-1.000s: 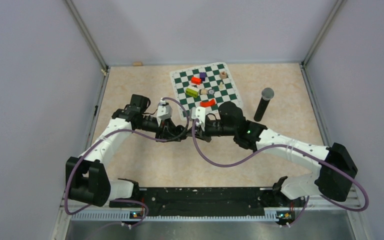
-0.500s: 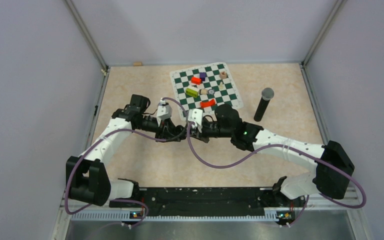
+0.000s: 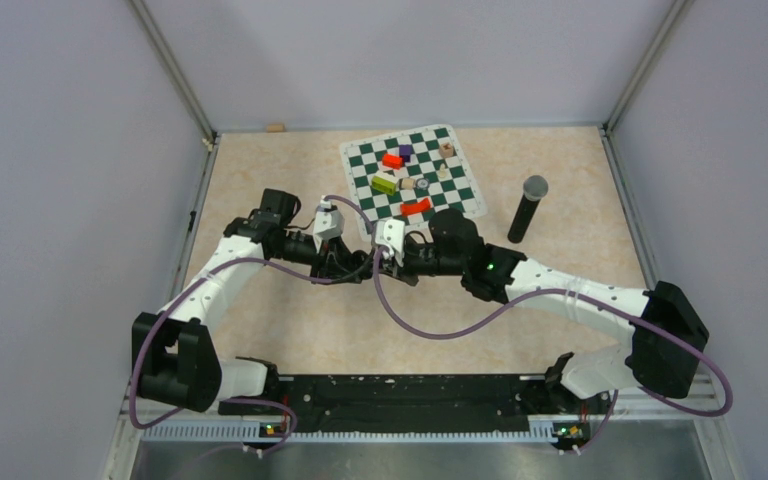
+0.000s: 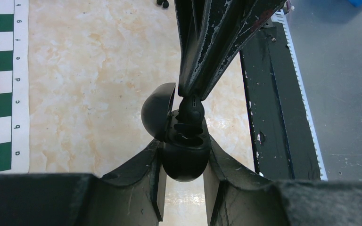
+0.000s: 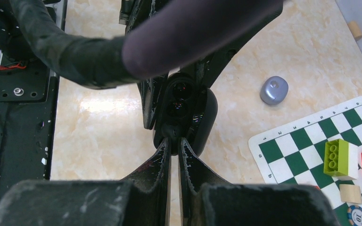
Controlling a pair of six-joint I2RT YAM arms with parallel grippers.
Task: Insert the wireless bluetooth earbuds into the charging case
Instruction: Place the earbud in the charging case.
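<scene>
My left gripper (image 4: 185, 162) is shut on the black charging case (image 4: 184, 157) and holds it above the table. Its lid (image 4: 158, 108) stands open to the left. My right gripper (image 5: 174, 140) is shut on a black earbud (image 4: 191, 109) and holds it at the case's upper well. The lower well (image 4: 188, 139) shows dark. In the right wrist view the case (image 5: 188, 110) sits just beyond my fingertips, between the left gripper's fingers (image 5: 148, 101). In the top view both grippers meet over the bare table (image 3: 368, 264). A small dark bud-like thing (image 4: 162, 4) lies on the table.
A pale grey-purple rounded case (image 5: 274, 90) lies on the table near the chessboard mat (image 3: 412, 177). Coloured blocks (image 3: 392, 160) and a poker chip (image 5: 357, 215) sit on the mat. A black microphone (image 3: 527, 208) stands to the right. The black base rail (image 4: 273, 94) runs along the near edge.
My right arm has moved only slightly left, with its gripper up against the case held by the left gripper. The left arm has stayed still.
</scene>
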